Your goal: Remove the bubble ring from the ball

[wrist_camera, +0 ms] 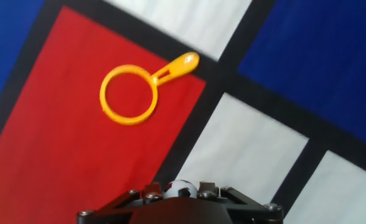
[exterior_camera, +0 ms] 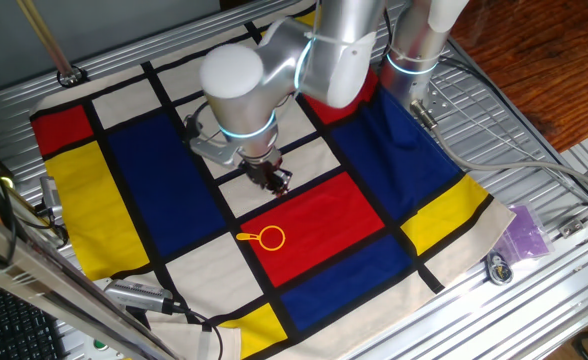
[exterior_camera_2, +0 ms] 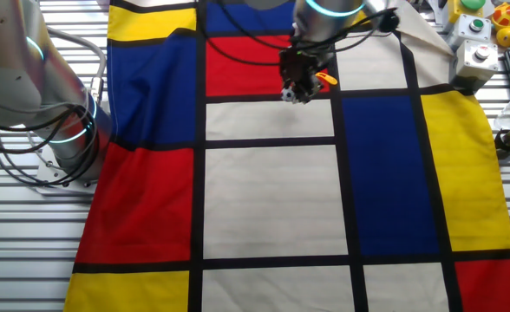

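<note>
The yellow-orange bubble ring [wrist_camera: 129, 94] lies flat on a red patch of the cloth with nothing inside its hoop, its short handle pointing to the upper right. It also shows in one fixed view [exterior_camera: 264, 238] and partly in the other fixed view [exterior_camera_2: 326, 80]. The tiny black-and-white ball [wrist_camera: 182, 186] sits between the fingers of my gripper [wrist_camera: 181, 191], which is shut on it. The gripper [exterior_camera: 277, 180] hangs over the white patch beside the red one, apart from the ring. In the other fixed view the ball [exterior_camera_2: 287, 93] shows at the gripper's tip [exterior_camera_2: 294, 91].
A patchwork cloth [exterior_camera: 174, 190] of red, blue, yellow and white squares covers the metal table. A purple bag [exterior_camera: 525, 232] and a small round part [exterior_camera: 498, 268] lie off the cloth at the right. A button box [exterior_camera_2: 478, 54] and cables stand at the table's edge.
</note>
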Controlling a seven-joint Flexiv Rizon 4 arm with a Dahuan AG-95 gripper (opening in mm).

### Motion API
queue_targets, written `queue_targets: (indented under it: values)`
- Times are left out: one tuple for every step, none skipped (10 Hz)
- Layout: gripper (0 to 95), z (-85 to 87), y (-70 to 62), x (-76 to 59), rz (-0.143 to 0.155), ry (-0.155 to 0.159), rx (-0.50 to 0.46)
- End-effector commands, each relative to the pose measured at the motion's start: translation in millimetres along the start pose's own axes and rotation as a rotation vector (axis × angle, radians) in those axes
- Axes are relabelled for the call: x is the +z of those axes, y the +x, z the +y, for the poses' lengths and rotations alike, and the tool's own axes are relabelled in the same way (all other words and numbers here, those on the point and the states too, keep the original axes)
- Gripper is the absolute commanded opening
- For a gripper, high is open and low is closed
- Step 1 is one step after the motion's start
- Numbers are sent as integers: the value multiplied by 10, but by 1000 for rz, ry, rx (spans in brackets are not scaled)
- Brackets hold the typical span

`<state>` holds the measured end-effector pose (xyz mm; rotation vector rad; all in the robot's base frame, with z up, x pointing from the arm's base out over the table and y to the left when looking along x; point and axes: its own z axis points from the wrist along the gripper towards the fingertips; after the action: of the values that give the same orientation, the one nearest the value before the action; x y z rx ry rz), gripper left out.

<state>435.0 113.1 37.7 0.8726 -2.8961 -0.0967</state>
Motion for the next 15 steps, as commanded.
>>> queue_targets:
  values:
    - [0, 19, 29, 49, -9, 5, -17]
    - [190, 26, 40, 68, -10, 6, -18]
    - [190, 31, 51, 86, -11, 6, -16]
    - [190, 29, 52, 105, -16, 7, -18]
    - [190, 29, 50, 110, -16, 7, -19]
    - [190, 29, 49, 111, -16, 8, -19]
    - [380, 28, 48, 117, -17, 8, -21]
    - [380, 26, 44, 133, -17, 9, -21]
    - [380, 27, 42, 135, -17, 9, -20]
    - [380, 30, 19, 134, -19, 10, -12]
    - [380, 35, 1, 114, -17, 10, -7]
    - [380, 34, -27, 27, -17, 10, 7]
    - [380, 37, -59, -73, -21, 10, 19]
    - [380, 48, -87, -123, -21, 12, 34]
    - [190, 125, -174, -228, -23, 13, 104]
